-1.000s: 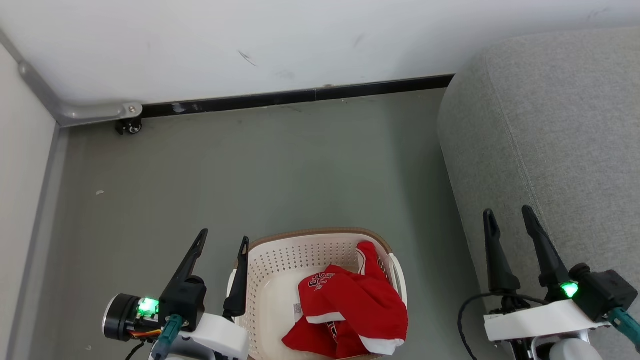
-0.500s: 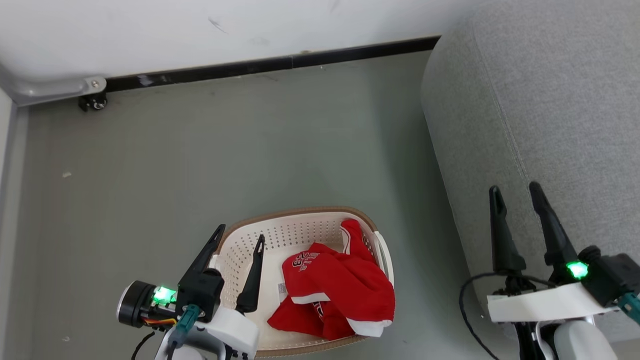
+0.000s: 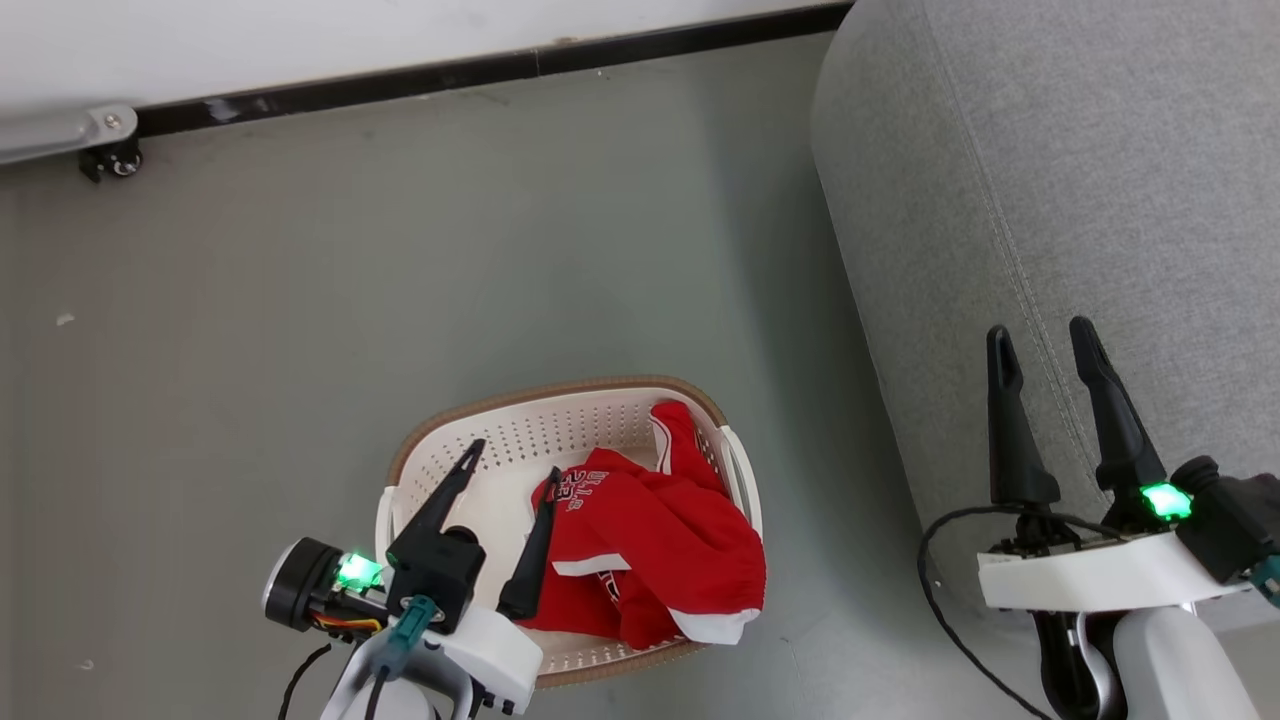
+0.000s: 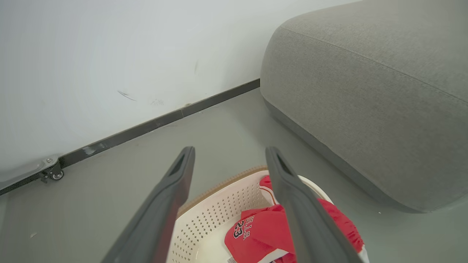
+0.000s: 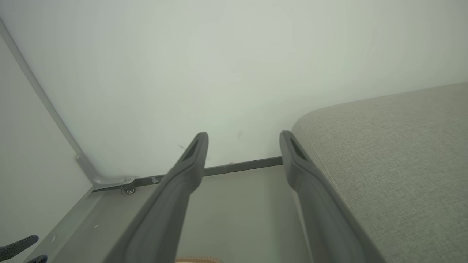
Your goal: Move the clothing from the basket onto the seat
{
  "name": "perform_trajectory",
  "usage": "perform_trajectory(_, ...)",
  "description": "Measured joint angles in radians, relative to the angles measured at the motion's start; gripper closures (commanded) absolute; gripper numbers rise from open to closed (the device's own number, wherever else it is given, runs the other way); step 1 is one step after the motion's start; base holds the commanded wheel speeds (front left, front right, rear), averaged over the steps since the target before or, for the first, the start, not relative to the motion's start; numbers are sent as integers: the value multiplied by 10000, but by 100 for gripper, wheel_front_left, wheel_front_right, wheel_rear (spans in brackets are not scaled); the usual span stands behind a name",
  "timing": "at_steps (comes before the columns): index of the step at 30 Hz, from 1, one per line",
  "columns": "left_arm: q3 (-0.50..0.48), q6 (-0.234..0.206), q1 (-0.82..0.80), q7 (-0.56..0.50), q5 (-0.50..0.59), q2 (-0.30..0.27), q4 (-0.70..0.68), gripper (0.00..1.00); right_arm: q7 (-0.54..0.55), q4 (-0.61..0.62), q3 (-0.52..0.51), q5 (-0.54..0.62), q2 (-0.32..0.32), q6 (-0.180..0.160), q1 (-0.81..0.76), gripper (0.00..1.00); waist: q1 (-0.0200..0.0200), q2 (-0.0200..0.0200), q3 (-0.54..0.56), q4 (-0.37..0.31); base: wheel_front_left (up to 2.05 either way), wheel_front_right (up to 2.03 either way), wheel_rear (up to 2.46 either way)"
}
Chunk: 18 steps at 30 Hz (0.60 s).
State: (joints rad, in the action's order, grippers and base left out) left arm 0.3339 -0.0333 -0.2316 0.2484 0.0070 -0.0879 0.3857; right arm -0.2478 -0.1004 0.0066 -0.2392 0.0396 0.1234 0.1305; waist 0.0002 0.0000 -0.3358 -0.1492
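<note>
Head camera looks steeply down on the floor (image 3: 400,250): basket (image 3: 560,388) at 6 o'clock, seat (image 3: 1050,150) at 3 o'clock. Both wrist cameras face forward from low, sharing baseboard (image 4: 157,122) and seat.

Smooth, perforated cream-white plastic laundry basket (image 3: 570,432) with brown rim band. Soft, crumpled bright red cloth sports garments (image 3: 680,540). Coarse matt weave on large grey fabric sofa cushion (image 3: 1050,180). Smooth matt grey floor (image 3: 400,250).

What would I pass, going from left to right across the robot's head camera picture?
small caster wheel → left gripper → red clothing → right gripper
</note>
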Motion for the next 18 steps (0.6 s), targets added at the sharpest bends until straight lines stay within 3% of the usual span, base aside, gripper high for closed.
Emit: perform_trajectory(18, 1118, 560, -574, 0, 675, 17, 976, 0, -2, 380, -332, -261, 4, 2, 608, 0, 0, 0, -1021, -469, 0, 0, 0)
